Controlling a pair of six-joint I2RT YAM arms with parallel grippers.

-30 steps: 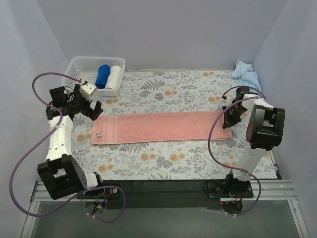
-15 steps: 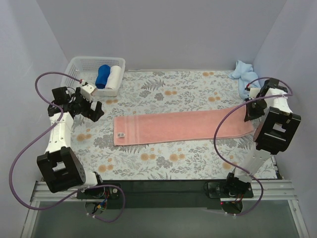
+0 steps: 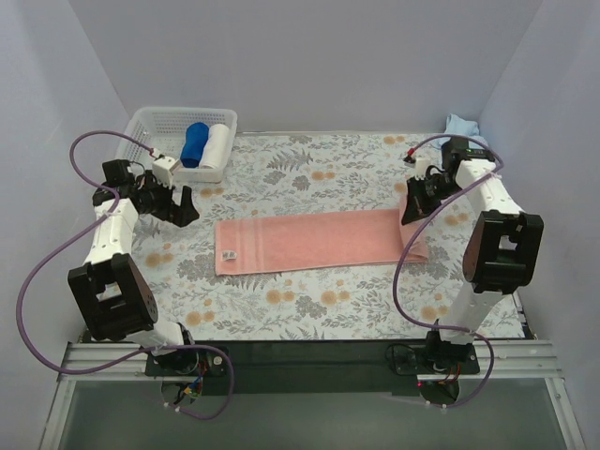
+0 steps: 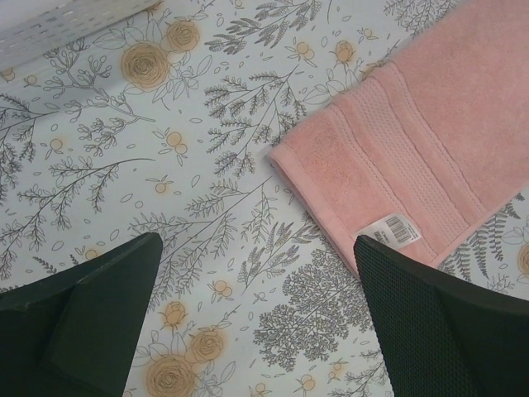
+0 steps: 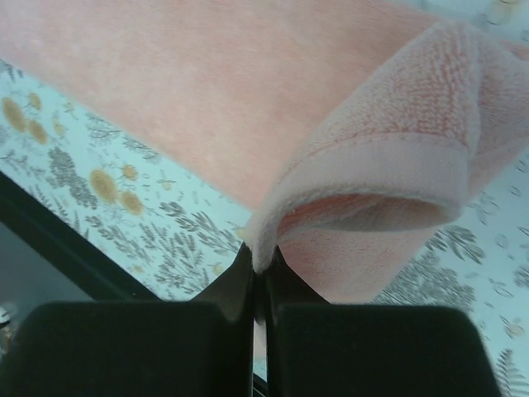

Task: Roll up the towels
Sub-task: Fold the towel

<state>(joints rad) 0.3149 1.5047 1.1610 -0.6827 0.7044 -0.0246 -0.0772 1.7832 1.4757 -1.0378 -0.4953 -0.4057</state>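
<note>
Currently, right tool [image 5: 259,277] pinches pink towel [image 3: 309,241] edge.

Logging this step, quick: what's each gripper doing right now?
Left gripper: open, holding nothing.
Right gripper: shut on the edge of the pink towel.

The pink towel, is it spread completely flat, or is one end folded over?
Mostly spread, right end folded over. The pink towel lies flat, but the right gripper, shut on its edge, holds that end curled over.
</note>
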